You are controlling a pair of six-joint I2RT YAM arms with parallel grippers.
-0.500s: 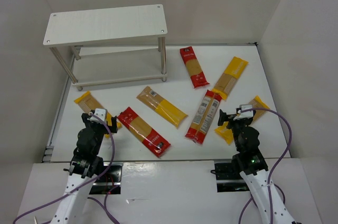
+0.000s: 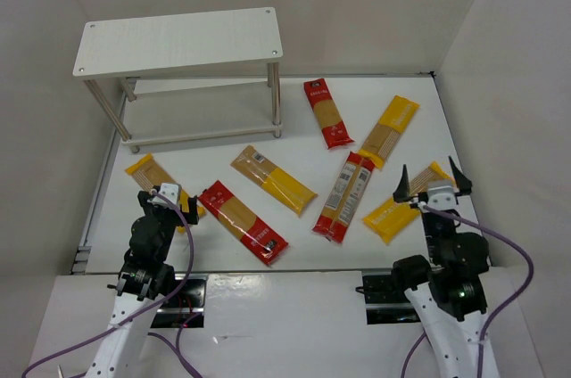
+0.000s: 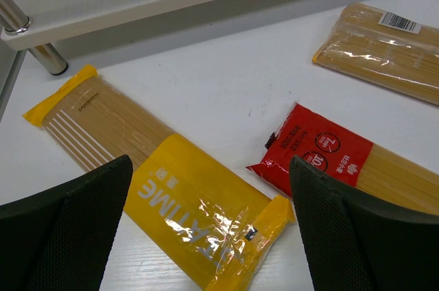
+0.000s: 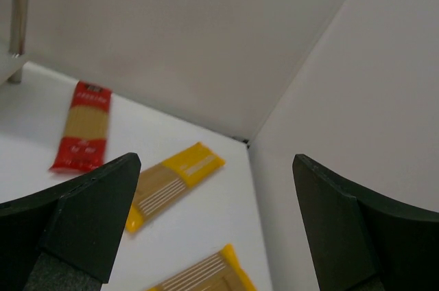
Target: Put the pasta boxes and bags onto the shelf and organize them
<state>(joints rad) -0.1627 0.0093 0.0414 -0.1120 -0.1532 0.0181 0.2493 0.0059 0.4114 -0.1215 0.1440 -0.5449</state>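
The right fingers (image 2: 402, 187) have lifted and drifted right. They now spread wide and empty above the yellow pack (image 2: 403, 206) at the near right of the table (image 2: 205, 151), likely lining up a first pick. The left fingers (image 3: 68, 229) hang open too, near left; all seven packs lie on the table, none yet on the shelf (image 2: 178, 39) at far left.

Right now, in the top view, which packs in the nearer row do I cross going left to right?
far-left yellow pack → long red pack → yellow-orange pack → tilted red pack → right-hand yellow pack
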